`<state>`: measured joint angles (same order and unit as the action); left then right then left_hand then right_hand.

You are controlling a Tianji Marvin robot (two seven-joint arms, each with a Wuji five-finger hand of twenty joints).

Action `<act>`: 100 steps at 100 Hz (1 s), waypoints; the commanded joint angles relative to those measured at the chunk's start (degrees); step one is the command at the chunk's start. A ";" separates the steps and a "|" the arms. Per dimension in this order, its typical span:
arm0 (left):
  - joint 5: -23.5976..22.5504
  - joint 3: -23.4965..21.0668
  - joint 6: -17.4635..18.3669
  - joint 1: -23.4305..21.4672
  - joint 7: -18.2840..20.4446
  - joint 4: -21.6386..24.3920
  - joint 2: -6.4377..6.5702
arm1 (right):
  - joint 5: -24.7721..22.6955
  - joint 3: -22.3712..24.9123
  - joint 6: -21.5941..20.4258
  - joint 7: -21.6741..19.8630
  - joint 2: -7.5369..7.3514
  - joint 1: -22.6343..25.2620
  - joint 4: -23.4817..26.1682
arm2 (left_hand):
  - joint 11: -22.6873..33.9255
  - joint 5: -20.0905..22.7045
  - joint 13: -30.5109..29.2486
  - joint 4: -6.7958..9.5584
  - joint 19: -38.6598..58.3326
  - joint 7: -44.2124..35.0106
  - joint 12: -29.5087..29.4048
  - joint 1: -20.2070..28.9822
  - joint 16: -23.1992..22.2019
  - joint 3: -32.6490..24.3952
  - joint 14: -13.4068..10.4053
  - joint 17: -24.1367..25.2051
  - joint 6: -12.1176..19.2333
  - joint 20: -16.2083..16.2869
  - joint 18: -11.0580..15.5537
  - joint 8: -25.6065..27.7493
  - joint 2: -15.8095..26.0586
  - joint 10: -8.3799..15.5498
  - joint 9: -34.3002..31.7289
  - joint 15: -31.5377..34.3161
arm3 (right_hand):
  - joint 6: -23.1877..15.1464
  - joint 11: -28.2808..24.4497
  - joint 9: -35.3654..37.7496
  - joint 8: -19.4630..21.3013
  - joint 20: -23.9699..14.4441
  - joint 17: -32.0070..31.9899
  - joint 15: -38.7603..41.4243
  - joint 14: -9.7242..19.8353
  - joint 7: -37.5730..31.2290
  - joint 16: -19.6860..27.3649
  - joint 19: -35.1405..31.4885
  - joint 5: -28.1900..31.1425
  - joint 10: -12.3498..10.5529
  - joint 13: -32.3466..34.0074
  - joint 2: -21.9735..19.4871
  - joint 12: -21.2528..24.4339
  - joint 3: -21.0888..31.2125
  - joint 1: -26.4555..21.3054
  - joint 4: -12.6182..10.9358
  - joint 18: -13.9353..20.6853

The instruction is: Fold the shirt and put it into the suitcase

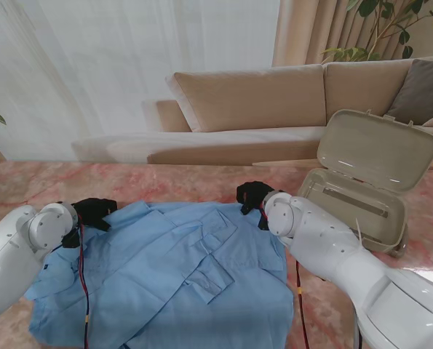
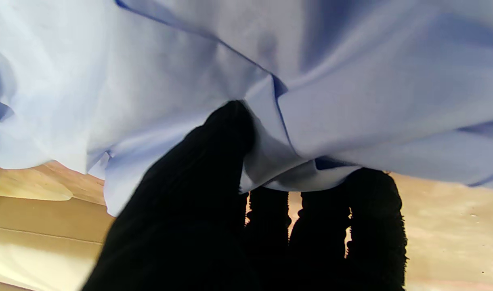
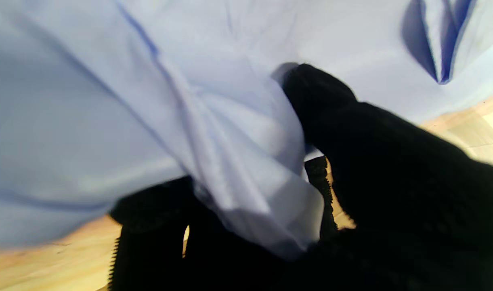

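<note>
Pinching cloth in wrist views: shirt (image 2: pixel 351 81), stand-view suitcase (image 1: pixel 362 196).

The counter (image 1: pixel 165 182) is a pinkish marbled slab. A light blue shirt (image 1: pixel 172 276) lies spread and rumpled across its middle, reaching to the edge nearest me. On the right, just beside the shirt, a beige suitcase (image 1: pixel 362 211) sits on the counter with its lid raised. The counter's far strip and left end are bare.

Shirt (image 1: pixel 180 276) on table (image 1: pixel 12 182), suitcase (image 1: pixel 362 189) right.
</note>
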<state>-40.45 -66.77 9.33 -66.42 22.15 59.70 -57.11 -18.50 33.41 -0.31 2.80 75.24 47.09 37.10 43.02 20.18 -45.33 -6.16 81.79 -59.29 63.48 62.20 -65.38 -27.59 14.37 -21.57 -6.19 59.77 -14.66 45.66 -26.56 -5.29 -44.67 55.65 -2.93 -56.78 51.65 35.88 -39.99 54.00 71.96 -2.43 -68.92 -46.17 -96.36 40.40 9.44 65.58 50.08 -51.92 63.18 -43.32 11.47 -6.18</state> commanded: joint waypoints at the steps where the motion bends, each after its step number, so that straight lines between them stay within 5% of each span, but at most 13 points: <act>1: 0.05 0.22 -0.94 -1.43 0.57 -1.15 -0.19 | 0.29 0.55 0.61 -0.67 -0.30 0.68 0.78 | -1.62 0.52 -3.08 1.22 4.43 -3.59 -1.12 2.79 -1.58 -4.63 0.04 -1.33 1.21 1.84 -0.20 1.91 -1.65 0.83 -2.18 4.36 | -2.49 -3.16 1.30 1.36 -1.48 0.91 5.38 1.21 -3.53 -2.58 -6.34 0.88 -0.37 4.71 0.81 -1.75 2.90 -3.98 0.38 2.66; 19: 1.23 -1.70 -2.96 -2.54 -1.50 0.25 -0.90 | 0.72 2.84 1.89 -0.20 -0.93 1.86 3.60 | 0.08 2.17 -4.26 0.53 5.55 -6.91 -1.45 2.57 -2.26 -7.69 1.01 -2.20 2.06 3.21 -0.72 4.01 -3.19 0.88 -3.54 5.71 | -4.03 -7.12 3.61 6.93 -1.53 3.86 9.94 3.32 -8.02 -3.89 -13.10 2.49 -1.69 9.04 1.08 -2.63 4.09 -4.33 -0.61 5.06; 24: 1.79 -2.34 -3.82 -2.88 -2.47 0.75 -1.22 | 0.92 3.44 2.30 -0.25 -1.06 2.09 4.28 | 0.08 2.31 -4.15 0.38 5.54 -6.95 -1.49 2.70 -2.31 -7.96 1.33 -2.00 1.95 3.37 -0.91 4.03 -3.31 -0.78 -3.39 5.74 | -4.14 -7.69 3.74 8.16 -0.18 4.89 10.75 3.64 -8.35 -4.07 -14.51 2.91 -1.54 9.77 1.03 -2.24 4.52 -4.52 -0.80 5.84; 43: 4.30 -4.25 -7.32 -3.60 -6.52 2.54 -2.56 | 1.97 5.08 3.29 -0.07 -1.08 2.33 5.55 | 0.24 2.64 -4.39 -0.18 5.70 -6.97 -1.92 2.84 -2.39 -8.17 1.54 -2.04 1.85 3.90 -1.16 3.93 -3.41 0.24 -3.74 5.92 | -4.46 -9.30 3.14 10.70 0.22 7.86 14.88 5.19 -10.25 -5.99 -16.78 3.89 0.19 9.88 1.16 -1.28 5.95 -5.04 -1.69 6.20; 79: 5.44 -4.71 -8.53 -1.38 -8.99 3.13 -3.37 | 3.68 7.70 5.13 2.48 -0.20 1.95 6.63 | 0.21 2.97 -4.20 -0.04 5.46 -7.05 -2.47 3.88 -2.32 -7.80 1.95 -1.85 1.51 4.41 -1.34 3.59 -2.77 0.25 -3.68 5.66 | -5.03 -10.97 2.07 11.78 -0.15 10.15 17.59 6.69 -11.12 -7.41 -17.86 4.58 1.75 9.91 0.60 0.11 6.37 -5.38 -1.92 6.35; 100: 5.66 -4.40 -7.61 0.62 -9.14 1.76 -3.44 | 4.20 8.40 5.79 3.77 0.35 1.17 6.96 | 0.81 3.09 -4.58 1.41 5.37 -7.69 -2.43 4.18 -2.09 -8.74 1.91 -2.22 1.92 4.66 -1.17 3.66 -2.67 0.22 -3.42 5.37 | -5.58 -11.42 2.15 11.59 -0.23 10.60 17.73 7.03 -11.18 -7.62 -17.73 4.88 1.80 9.90 0.53 0.77 6.25 -5.51 -2.01 6.34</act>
<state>-35.19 -71.02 1.84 -66.59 12.95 61.37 -60.46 -14.76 41.52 5.06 6.93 75.09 49.07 43.77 42.78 22.60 -47.80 -6.26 83.44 -64.73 61.10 62.21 -66.76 -32.52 14.36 -23.50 -5.55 63.14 -14.95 48.12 -29.40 -5.53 -45.88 57.73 -6.23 -64.36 54.23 46.98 -40.65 61.84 84.59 1.50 -77.09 -51.79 -104.41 43.31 7.85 72.19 50.62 -51.92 66.73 -46.33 11.37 -3.56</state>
